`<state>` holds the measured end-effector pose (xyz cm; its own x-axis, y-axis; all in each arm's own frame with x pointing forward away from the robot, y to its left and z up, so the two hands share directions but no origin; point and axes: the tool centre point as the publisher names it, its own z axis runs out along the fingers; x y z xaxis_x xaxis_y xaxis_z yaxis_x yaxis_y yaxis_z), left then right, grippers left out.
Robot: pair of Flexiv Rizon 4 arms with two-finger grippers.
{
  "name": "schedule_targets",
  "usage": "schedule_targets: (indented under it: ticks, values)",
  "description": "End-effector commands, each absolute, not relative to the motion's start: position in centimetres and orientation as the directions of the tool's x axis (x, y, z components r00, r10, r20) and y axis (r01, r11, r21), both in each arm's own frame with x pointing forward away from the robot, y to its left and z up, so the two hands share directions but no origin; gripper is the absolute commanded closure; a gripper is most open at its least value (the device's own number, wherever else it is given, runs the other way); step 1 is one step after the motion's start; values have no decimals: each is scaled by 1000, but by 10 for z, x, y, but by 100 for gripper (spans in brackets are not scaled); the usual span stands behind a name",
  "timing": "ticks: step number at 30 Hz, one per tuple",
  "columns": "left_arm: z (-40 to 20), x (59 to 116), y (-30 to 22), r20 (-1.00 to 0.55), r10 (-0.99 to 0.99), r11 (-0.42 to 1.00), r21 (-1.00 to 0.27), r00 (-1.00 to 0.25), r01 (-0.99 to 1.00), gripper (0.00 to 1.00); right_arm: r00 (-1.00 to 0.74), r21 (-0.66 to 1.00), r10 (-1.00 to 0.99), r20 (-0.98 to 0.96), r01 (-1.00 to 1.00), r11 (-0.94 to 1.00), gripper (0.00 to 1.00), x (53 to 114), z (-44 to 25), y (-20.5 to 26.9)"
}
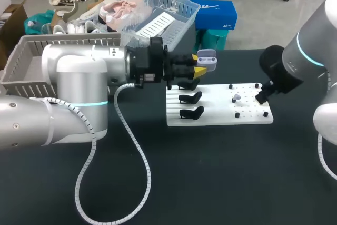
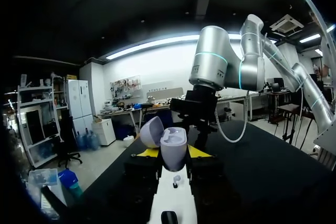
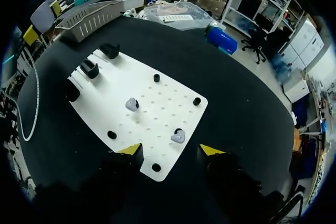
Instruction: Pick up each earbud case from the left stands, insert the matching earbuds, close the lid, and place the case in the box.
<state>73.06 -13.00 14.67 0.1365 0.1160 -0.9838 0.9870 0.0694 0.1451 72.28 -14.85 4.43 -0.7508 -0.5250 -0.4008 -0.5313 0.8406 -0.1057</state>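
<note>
**Case in the air, buds on the board, fiddly bit next**

Left tool (image 2: 173, 152) is clamped on the lavender earbud case (image 2: 173, 141). The lid is open and the case is held up above the stand end of the white board (image 1: 253, 117). Right tool (image 3: 170, 149) is spread wide just over the board. One earbud (image 3: 177, 137) sits right ahead of its fingers, and the other earbud (image 3: 131, 104) is further in.

My worry is that a bud that tiny skids away or gets pinched crooked and never seats. From overhead the right tool hides the near bud, and the case's wells are hard to make out.
</note>
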Motion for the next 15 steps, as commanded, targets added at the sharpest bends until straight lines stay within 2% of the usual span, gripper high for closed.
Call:
schedule_targets:
  ticks: [1, 4, 6, 8, 15]
  values:
    - [146, 731, -130, -984, 114, 70, 146, 137, 987, 100, -753, -105, -522, -401, -528, 842, 37, 728, 39, -148]
    - [146, 731, -130, -984, 114, 70, 146, 137, 987, 100, -756, -101, -522, -396, -529, 843, 38, 730, 37, -148]
    - [146, 731, -130, -984, 114, 70, 146, 137, 987, 100, -756, -97, -523, -393, -532, 841, 47, 731, 35, -148]
    - [146, 731, -130, -984, 114, 70, 146, 137, 987, 100, -758, -95, -523, -389, -532, 841, 51, 732, 33, -148]
    - [146, 731, -130, -984, 114, 70, 146, 137, 987, 100, -766, -88, -514, -386, -524, 847, 45, 732, 29, -146]
